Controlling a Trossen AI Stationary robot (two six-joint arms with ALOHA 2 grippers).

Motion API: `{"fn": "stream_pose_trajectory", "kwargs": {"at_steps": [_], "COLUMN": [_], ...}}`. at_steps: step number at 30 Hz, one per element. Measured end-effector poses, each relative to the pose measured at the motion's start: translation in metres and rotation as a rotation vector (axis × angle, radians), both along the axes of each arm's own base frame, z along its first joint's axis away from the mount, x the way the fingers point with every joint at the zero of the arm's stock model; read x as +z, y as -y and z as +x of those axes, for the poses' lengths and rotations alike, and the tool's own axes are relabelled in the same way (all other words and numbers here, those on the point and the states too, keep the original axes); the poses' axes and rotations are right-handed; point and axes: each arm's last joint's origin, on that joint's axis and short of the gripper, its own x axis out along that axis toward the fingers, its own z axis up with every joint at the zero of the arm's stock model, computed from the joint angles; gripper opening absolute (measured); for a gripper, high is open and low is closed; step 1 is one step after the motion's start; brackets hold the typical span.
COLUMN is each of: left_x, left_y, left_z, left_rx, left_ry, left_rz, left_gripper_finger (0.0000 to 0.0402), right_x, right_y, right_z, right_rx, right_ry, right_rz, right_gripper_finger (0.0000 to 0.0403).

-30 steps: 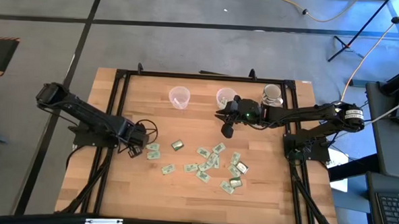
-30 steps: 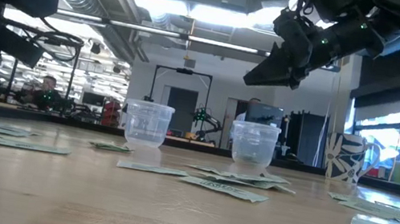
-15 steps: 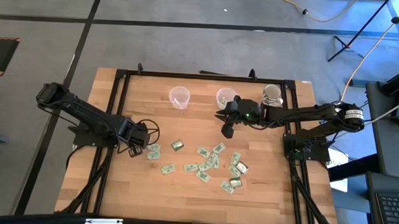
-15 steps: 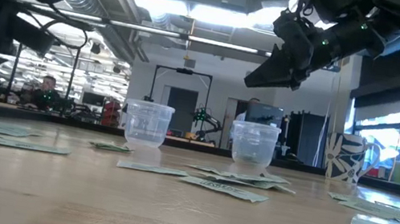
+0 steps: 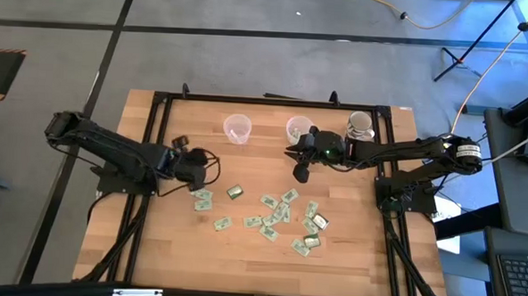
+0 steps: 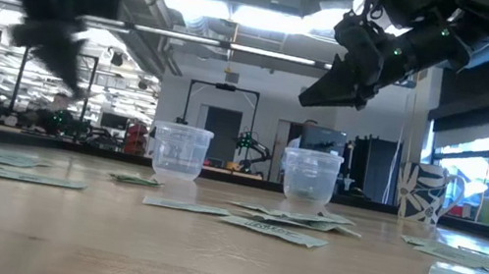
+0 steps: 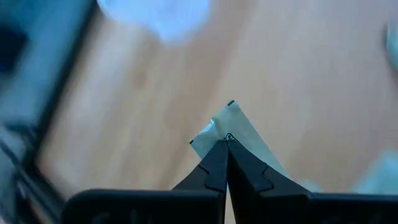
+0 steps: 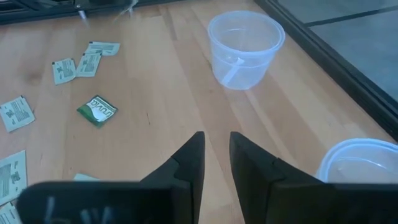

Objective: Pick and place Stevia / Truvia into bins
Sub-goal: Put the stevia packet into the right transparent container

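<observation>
Wooden slatted tabletop (image 5: pixel 241 254), black frame. Left of frame: left gripper (image 7: pixel 226 142) pinched shut on pale paper sachet (image 7: pixel 231 127), raised above table. Centre: flat green-white sachets (image 5: pixel 270 221) scattered. Upper centre: two round translucent cups (image 5: pixel 237 127), upright. Right gripper (image 5: pixel 300 174) just beside right cup (image 5: pixel 298 127), fingers narrowly parted, nothing held.

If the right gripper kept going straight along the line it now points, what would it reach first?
Probably bare table: the right gripper, empty with its fingers apart, aims between the dark green sachet and the farther cup; depth is uncertain.
</observation>
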Motion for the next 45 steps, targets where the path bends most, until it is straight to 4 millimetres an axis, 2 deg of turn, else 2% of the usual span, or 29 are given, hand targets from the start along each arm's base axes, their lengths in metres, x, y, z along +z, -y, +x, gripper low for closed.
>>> {"fn": "stream_pose_trajectory", "kwargs": {"at_steps": [6, 17, 23, 28, 32, 37, 45], "left_x": [0.02, 0.052, 0.057, 0.059, 0.06, 0.061, 0.06], "left_y": [-0.021, -0.053, -0.057, -0.054, -0.05, -0.05, -0.05], "left_z": [0.033, 0.057, 0.06, 0.06, 0.06, 0.06, 0.06], "left_rx": [-0.122, -0.41, -0.611, -0.832, -0.995, -1.024, -1.118], "left_ry": [0.212, 0.54, 0.595, 0.638, 0.658, 0.635, 0.568], "left_rz": [0.128, 0.132, 0.12, 0.054, 0.049, 0.119, 0.263], "left_gripper_finger": [0.0002, 0.0002, 0.0002, 0.0002, 0.0002, 0.0002, 0.0002], "right_x": [0.0, 0.003, 0.014, 0.024, 0.029, 0.025, 0.007], "right_y": [0.0, 0.0, -0.003, -0.007, -0.013, -0.023, -0.022], "right_z": [0.0, 0.001, 0.007, 0.011, 0.013, 0.022, 0.046], "right_rx": [0.002, 0.003, 0.097, 0.135, 0.28, 0.407, 0.414], "right_ry": [0.003, 0.031, 0.139, 0.249, 0.297, 0.345, 0.361], "right_rz": [-0.004, -0.007, -0.095, -0.116, -0.154, -0.218, -0.236], "right_gripper_finger": [0.0079, 0.0079, 0.0079, 0.0079, 0.0079, 0.0079, 0.0079]}}
